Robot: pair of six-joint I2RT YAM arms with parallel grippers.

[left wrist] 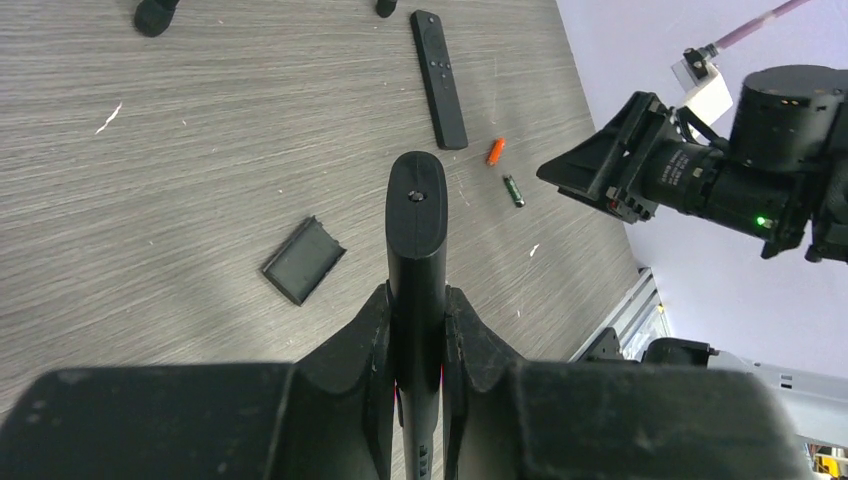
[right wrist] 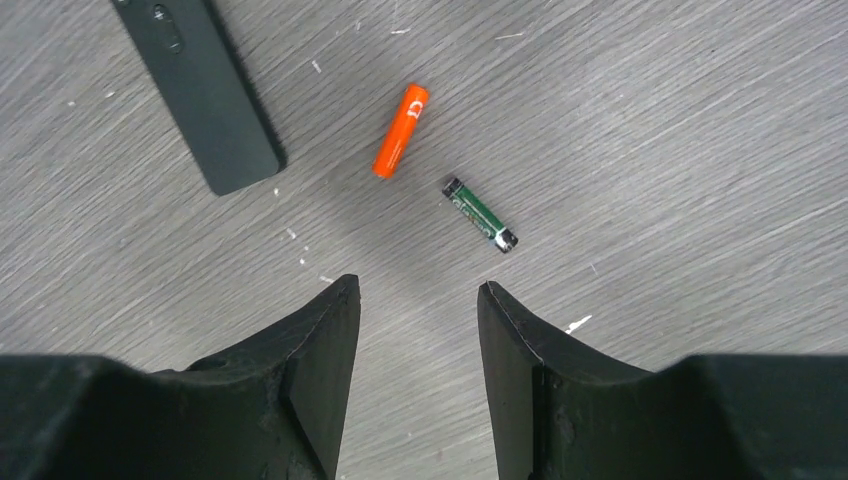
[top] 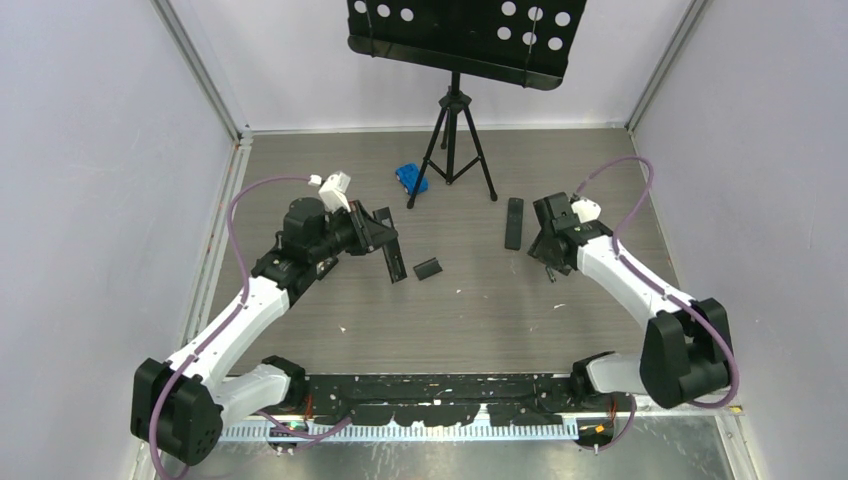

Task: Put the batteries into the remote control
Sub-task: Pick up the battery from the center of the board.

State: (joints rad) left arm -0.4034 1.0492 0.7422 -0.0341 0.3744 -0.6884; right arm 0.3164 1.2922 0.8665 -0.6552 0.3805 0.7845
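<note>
While left gripper [left wrist: 417,297] clamps remote control [left wrist: 416,215], cover [left wrist: 304,259] lies near; second remote [left wrist: 439,78] beyond.

Bare table [top: 480,320] is left in the near middle, between the arms. Left of it, room is taken by the cover [top: 428,268] and the remote [left wrist: 417,210] clamped in the left gripper [left wrist: 417,310]. The orange battery [right wrist: 400,131] and green battery [right wrist: 480,214] are narrowly parted, crowded far-left by the second remote [right wrist: 200,90]. The far middle is barred by the tripod [top: 455,105].

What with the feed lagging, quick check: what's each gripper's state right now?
Left gripper: shut on the remote control.
Right gripper: open, holding nothing.
</note>
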